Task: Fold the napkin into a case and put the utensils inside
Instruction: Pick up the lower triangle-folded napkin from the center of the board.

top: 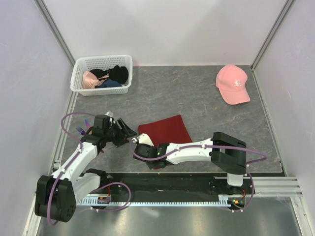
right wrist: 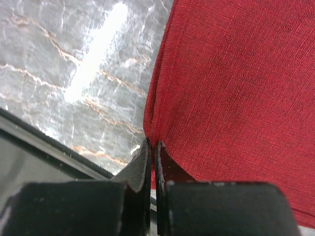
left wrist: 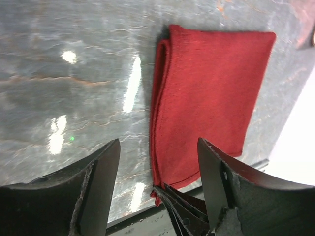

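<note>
**One fold is showing, and most of the job is waiting**

The napkin [top: 165, 129] is lying flat on the counter [top: 197, 93], near the front edge and between the two arms. It is showing as a doubled rectangle. In the left wrist view, layered edges are running down its left side [left wrist: 211, 88], so at least one fold is looking done. It is not yet looking like a narrow strip or a small packet, so the case is judged unfinished.

The right pincer [top: 139, 139] is sitting closed at the cloth's near corner. In its own view the jaws are pressing together right where the red weave [right wrist: 236, 73] is ending [right wrist: 151, 145], apparently pinching that corner. The left pincer [top: 127, 132] is hovering just beside the napkin's left edge with jaws spread wide [left wrist: 158, 141], gripping nothing.

The utensils are still lying on the counter beside the left arm, so the placing step is looking entirely undone. A white basket [top: 83, 64] of garments and a pink cap [top: 232, 83] are sitting well apart at the far side.

Judging from this, further folding is remaining, then loading.
</note>
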Action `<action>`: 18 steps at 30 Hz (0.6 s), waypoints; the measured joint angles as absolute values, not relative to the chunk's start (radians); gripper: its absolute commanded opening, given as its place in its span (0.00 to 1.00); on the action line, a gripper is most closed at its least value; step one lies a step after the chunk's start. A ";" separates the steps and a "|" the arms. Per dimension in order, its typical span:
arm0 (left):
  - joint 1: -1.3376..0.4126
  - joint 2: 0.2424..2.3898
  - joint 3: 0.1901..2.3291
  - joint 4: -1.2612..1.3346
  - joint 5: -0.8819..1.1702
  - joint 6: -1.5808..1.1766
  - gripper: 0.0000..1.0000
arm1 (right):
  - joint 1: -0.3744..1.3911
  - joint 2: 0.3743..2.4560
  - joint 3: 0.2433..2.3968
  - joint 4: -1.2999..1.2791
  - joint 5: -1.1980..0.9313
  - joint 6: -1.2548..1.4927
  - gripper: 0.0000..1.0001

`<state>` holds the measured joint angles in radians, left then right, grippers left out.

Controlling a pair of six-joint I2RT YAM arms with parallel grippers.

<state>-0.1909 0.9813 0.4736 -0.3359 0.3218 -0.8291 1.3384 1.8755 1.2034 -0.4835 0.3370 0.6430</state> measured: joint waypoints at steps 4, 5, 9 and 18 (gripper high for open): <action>-0.191 1.039 0.471 -0.272 0.388 -0.826 0.72 | 1.318 1.824 1.148 -0.452 0.285 0.644 0.00; -0.191 1.056 0.471 -0.258 0.403 -0.826 0.72 | 1.308 1.806 1.132 -0.439 0.264 0.644 0.00; -0.191 1.137 0.471 -0.187 0.457 -0.827 0.73 | 1.243 1.698 1.055 -0.381 0.160 0.657 0.00; -0.191 1.280 0.511 -0.084 0.528 -0.837 0.80 | 1.142 1.558 0.931 -0.245 -0.023 0.692 0.00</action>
